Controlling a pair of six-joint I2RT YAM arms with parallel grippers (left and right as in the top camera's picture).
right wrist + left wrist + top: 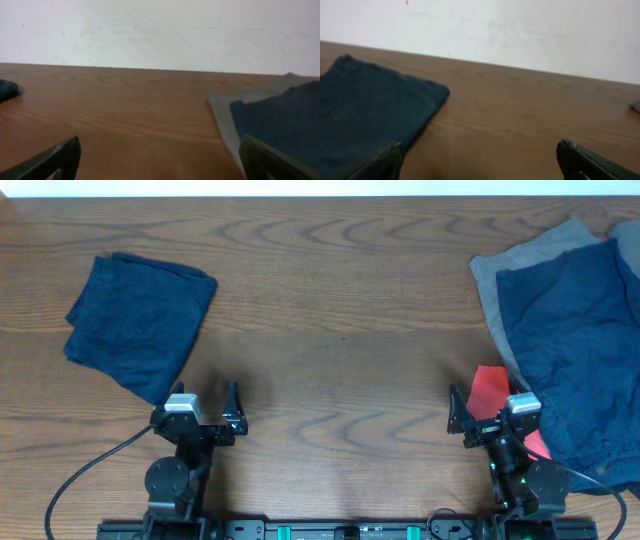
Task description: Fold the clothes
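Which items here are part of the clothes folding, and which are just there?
Part of the job: folded navy garment; spread-out navy garment, grey garment and red garment piled at right; left gripper and right gripper, both open.
Just there: wooden table; black cable.

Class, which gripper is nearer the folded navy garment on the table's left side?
Left. The left gripper sits right by the folded navy garment, near its front corner; the right gripper is far off, beside the unfolded pile.

clothes pile (560,290): cut off at right edge | red garment (489,386): mostly hidden under navy garment (590,380)
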